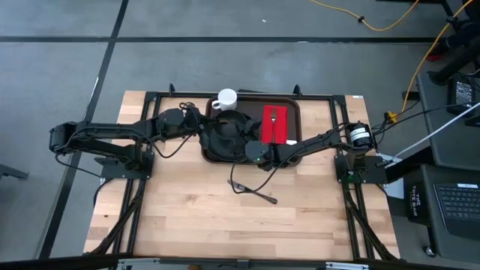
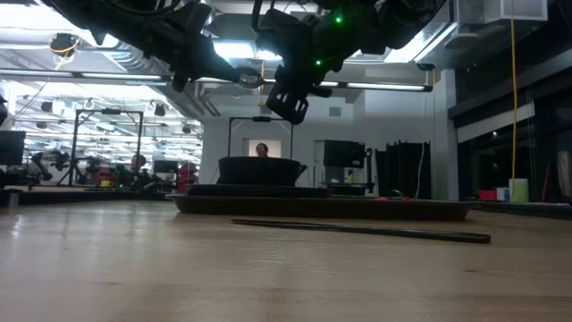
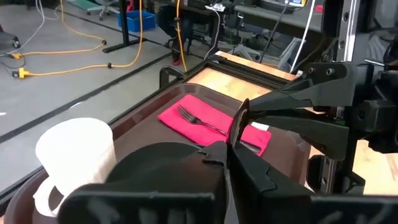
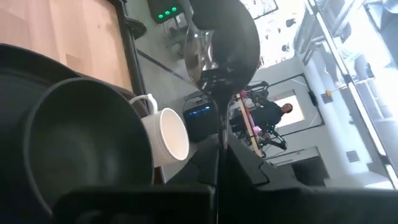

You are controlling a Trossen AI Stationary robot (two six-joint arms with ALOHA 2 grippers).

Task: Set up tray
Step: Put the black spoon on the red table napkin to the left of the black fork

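Pale wooden plank table [image 1: 225, 217] at frame centre, grey concrete floor around, dark brown rimmed plastic tray [image 1: 294, 105] upper centre, left gripper [image 1: 204, 129] closed and right gripper [image 1: 255, 152] closed both gripping a shiny metal spoon [image 4: 221, 46].

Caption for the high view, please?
Both grippers, left and right, meet over the black bowl on the tray, beside mug and fork-topped napkin.

Brown tray [image 1: 294, 105], red napkin [image 1: 278, 124], wht mug [image 1: 226, 99]

Grey concrete floor [image 1: 225, 60] with dark tape lines surrounds the light wooden table [image 1: 225, 217]. Yellow cables [image 1: 390, 22] snake beyond its far right corner. Black desk with keyboard [image 1: 459, 202] right of table. Ceiling strip lights [image 2: 375, 86] overhead.
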